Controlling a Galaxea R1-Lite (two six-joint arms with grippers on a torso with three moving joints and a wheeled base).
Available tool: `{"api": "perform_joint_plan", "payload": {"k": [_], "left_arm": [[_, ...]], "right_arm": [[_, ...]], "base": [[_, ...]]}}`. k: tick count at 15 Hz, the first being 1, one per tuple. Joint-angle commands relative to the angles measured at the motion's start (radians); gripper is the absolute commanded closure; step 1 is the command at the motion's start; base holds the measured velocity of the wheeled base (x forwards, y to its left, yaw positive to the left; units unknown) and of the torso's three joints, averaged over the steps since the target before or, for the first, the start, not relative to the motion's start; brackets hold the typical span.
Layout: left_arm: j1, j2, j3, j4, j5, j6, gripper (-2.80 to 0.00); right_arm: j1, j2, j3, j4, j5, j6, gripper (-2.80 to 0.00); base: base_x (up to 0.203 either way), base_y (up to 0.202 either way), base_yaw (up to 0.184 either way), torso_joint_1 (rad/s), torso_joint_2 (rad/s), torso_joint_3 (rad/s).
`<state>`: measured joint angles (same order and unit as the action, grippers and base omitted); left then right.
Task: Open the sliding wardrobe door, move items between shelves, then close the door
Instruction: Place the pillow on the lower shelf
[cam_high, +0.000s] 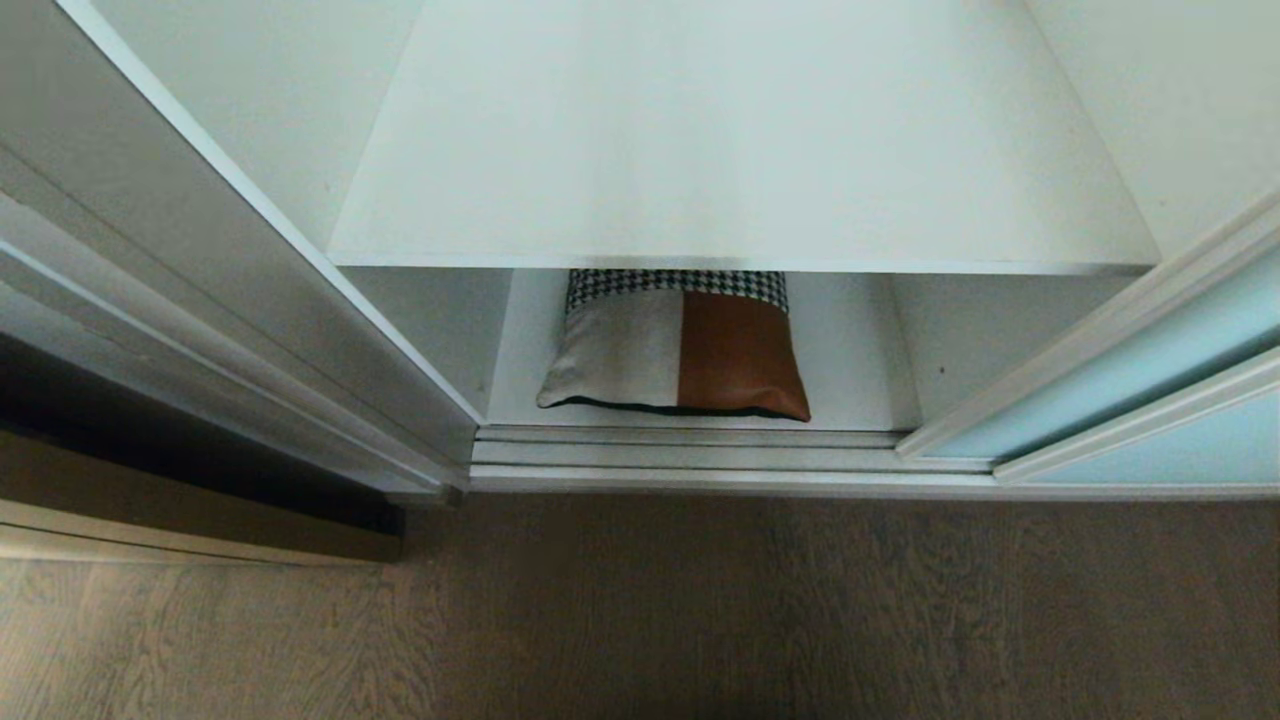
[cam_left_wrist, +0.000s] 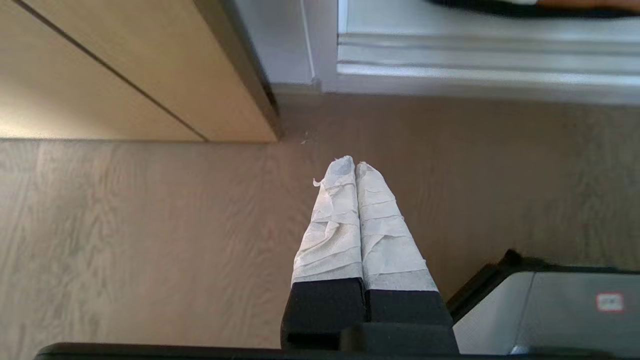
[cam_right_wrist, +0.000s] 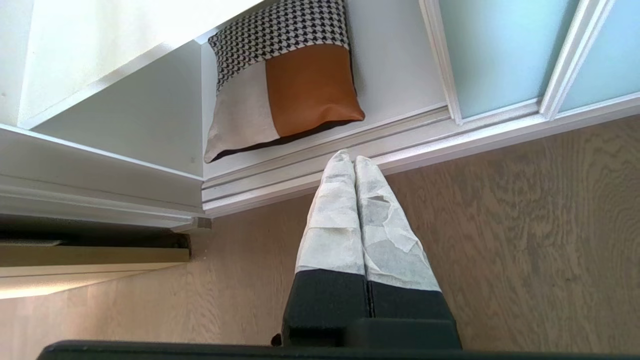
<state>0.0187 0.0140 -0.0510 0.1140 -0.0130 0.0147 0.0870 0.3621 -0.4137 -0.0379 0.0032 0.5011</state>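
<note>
The frosted pale-blue sliding wardrobe door (cam_high: 1130, 385) stands slid to the right, so the white interior is exposed. A patchwork cushion (cam_high: 678, 345) of houndstooth, cream and rust-brown lies flat on the bottom shelf (cam_high: 860, 350), partly under the wide upper shelf (cam_high: 740, 150). The same cushion (cam_right_wrist: 285, 85) and door (cam_right_wrist: 492, 50) show in the right wrist view. My right gripper (cam_right_wrist: 354, 159) is shut and empty, hanging over the floor just short of the door track. My left gripper (cam_left_wrist: 354, 165) is shut and empty above the wood floor, left of the opening. Neither arm shows in the head view.
White floor tracks (cam_high: 690, 455) run along the wardrobe's front. A tan wood panel (cam_left_wrist: 125, 70) stands left of the wardrobe. Grey-brown wood floor (cam_high: 640, 610) lies before it. A corner of the robot's base (cam_left_wrist: 550, 310) shows beside the left gripper.
</note>
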Motion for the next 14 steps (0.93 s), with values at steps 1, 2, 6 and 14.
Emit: {"api": "perform_joint_plan", "payload": {"k": [1,2,6,14], "left_arm": [[0.0,-0.013,0.008,0.001,-0.002,0.001,0.0],[0.0,-0.013,0.011,-0.011,-0.002,-0.003,0.0],[0.0,-0.013,0.011,-0.013,-0.002,-0.004,0.0],[0.0,-0.013,0.011,-0.014,-0.001,-0.005,0.0]], "right_arm": [[-0.001,0.006,-0.005,-0.002,-0.004,0.001,0.0],[-0.001,0.006,-0.01,-0.002,-0.008,0.001,0.0],[-0.002,0.009,-0.013,0.004,-0.008,0.002,0.0],[-0.027,0.021,-0.09,0.032,-0.015,-0.016,0.0]], "base": [[0.0,0.0,0.0,0.0,0.0,0.0],[0.0,0.0,0.0,0.0,0.0,0.0],[0.0,0.0,0.0,0.0,0.0,0.0],[0.0,0.0,0.0,0.0,0.0,0.0]]}}
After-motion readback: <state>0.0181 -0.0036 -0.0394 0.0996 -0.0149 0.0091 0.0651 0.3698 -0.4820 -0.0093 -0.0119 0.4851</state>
